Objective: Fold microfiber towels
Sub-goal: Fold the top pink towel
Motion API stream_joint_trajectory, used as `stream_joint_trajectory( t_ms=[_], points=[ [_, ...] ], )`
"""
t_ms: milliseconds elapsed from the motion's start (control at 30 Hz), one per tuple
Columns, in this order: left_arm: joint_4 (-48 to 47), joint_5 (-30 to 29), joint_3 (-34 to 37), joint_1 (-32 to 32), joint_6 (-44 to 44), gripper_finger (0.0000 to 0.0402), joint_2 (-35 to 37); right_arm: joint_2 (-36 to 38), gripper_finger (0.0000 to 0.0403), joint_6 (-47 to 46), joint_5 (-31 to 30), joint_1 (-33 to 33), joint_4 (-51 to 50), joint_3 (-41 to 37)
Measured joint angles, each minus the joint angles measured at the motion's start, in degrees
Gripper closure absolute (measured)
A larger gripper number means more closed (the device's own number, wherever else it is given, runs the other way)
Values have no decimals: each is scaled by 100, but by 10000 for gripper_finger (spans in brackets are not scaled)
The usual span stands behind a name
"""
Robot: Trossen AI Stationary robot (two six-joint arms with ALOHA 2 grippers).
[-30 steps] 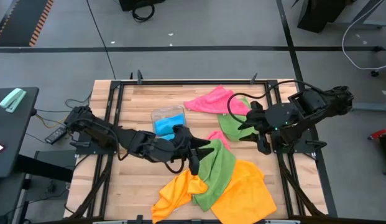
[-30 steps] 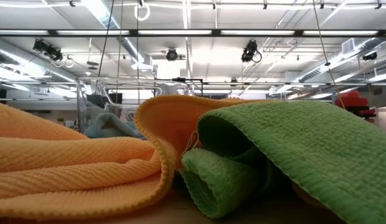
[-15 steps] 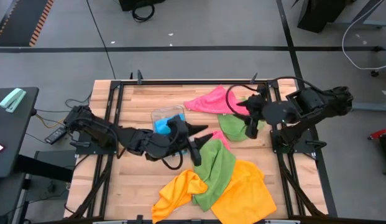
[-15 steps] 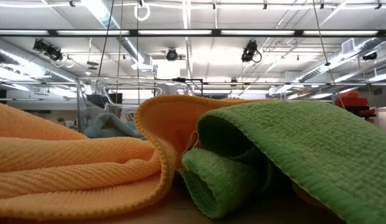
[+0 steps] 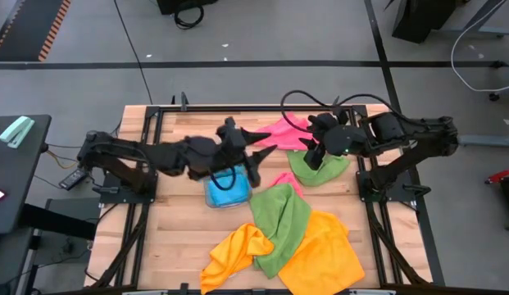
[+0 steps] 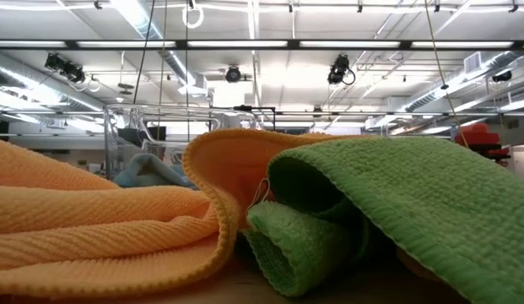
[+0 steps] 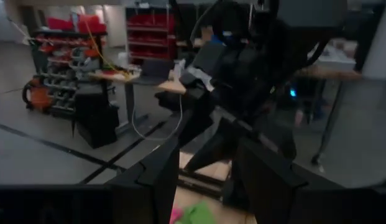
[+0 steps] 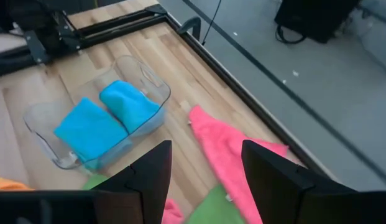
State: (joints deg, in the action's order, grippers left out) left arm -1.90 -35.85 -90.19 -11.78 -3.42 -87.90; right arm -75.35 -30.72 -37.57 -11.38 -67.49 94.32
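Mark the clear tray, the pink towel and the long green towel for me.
clear tray (image 8: 37, 118): right wrist view, its bare rim.
pink towel (image 8: 227, 152): right wrist view, middle of the cloth.
long green towel (image 5: 285, 223): high view, its middle.

I see ribbed, matt cloth on the orange towel and green towel. Desk is pale planked wood. Tray is clear glossy plastic.

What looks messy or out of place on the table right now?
The orange towels and a green towel lie crumpled and overlapping at the near edge, unfolded. Only the blue towels sit folded in the clear tray.
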Motion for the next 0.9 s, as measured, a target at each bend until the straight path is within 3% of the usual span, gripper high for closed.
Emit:
stream_joint_trajectory(
  t_ms=[367,633,900],
  points=[
    [-2802,10,0,418,56,230,706,-68,199,-313,-1,149,-5,-2],
    [-4169,13,145,515,-938,230,693,-400,199,338,48,791,-3,-2],
    [-4780,21,256,379,-1277,230,701,-749,205,1153,1375,1834,-1,-2]
  ],
)
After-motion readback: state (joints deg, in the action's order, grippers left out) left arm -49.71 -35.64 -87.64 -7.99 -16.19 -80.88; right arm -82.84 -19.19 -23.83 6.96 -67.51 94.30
